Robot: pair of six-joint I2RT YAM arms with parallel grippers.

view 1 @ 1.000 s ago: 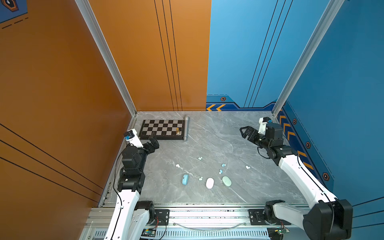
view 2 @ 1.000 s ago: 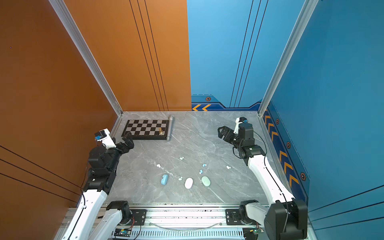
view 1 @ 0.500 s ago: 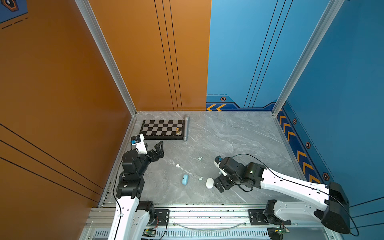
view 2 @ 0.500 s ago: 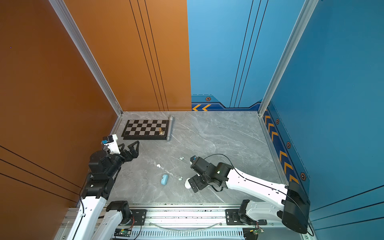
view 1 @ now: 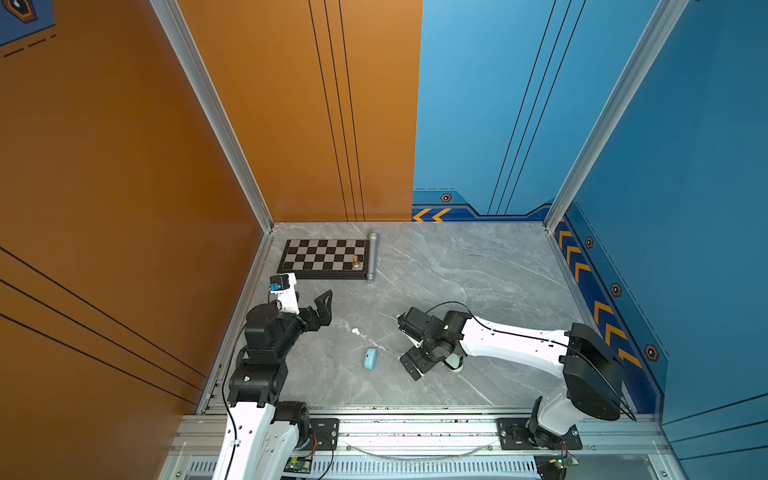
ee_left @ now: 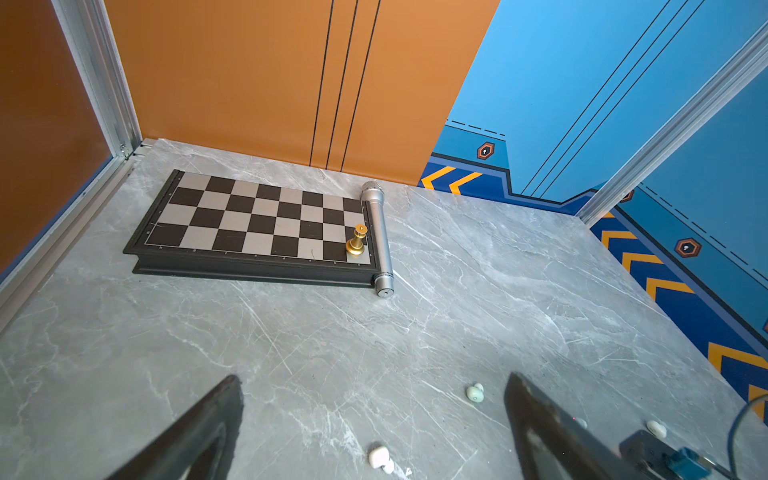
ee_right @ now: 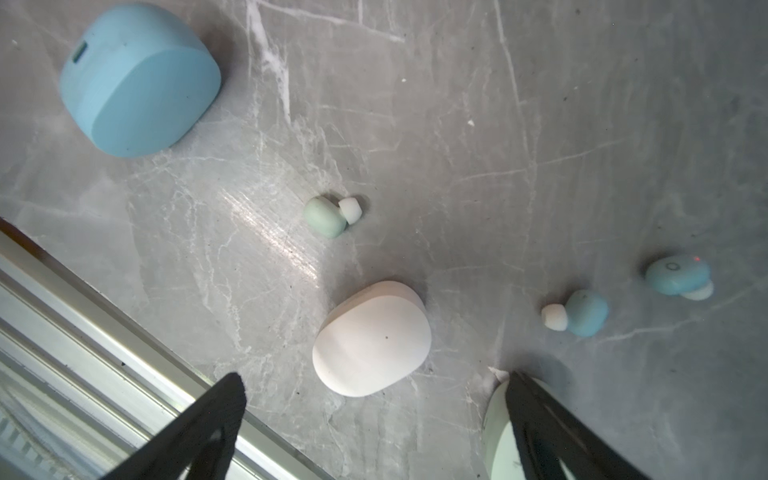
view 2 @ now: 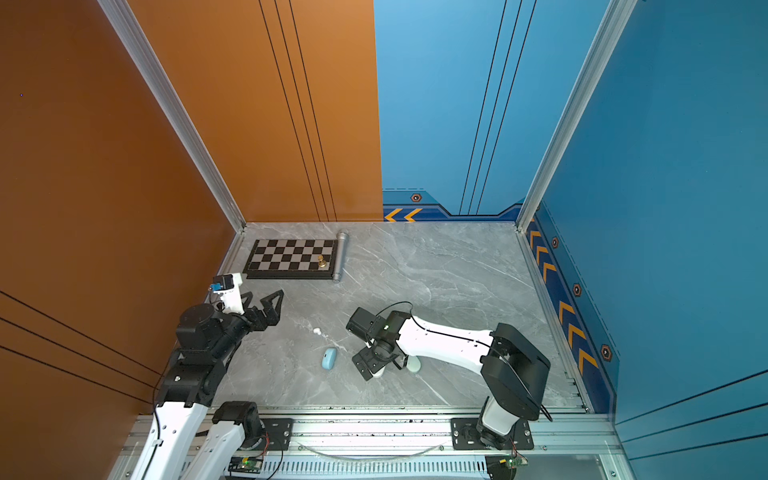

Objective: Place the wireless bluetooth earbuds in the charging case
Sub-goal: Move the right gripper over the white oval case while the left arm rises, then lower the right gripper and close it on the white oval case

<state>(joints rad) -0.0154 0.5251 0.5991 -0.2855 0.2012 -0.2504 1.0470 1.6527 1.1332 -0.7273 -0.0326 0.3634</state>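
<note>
Position matters most for the right gripper (ee_right: 374, 376): it hangs low over the grey marble-patterned bench (view 1: 478, 270) with its jaws wide apart and empty. The white pebble-shaped plastic charging case (ee_right: 372, 338) lies just ahead of the gap between the fingers, almost centred on it. The case looks closed. It is oval, and its longer axis seems to run skew to the line between the fingers, so a straight descent would probably take it across the wider way.

A mint case (ee_right: 498, 440) sits partly hidden behind one finger, and a pale blue case (ee_right: 139, 79) lies well apart towards the left arm's side. None of the tiny glossy buds is in a case. A mint earbud (ee_right: 326, 216) rests near the white case, on the side away from the gripper. A pair of pale blue earbuds (ee_right: 588, 312) lies off to one side.

The right arm is plainly nearer all of these. The left gripper (ee_left: 373, 376), also spread open and empty, is raised near the left wall, and only a white earbud (view 1: 355, 331) is close to it.

The bench is flat and smooth, so buds may skid. A black-and-silver chessboard (view 1: 324, 257) with a silver microphone (view 1: 372, 255) along its edge sits far back. Orange and blue walls close the cell.
</note>
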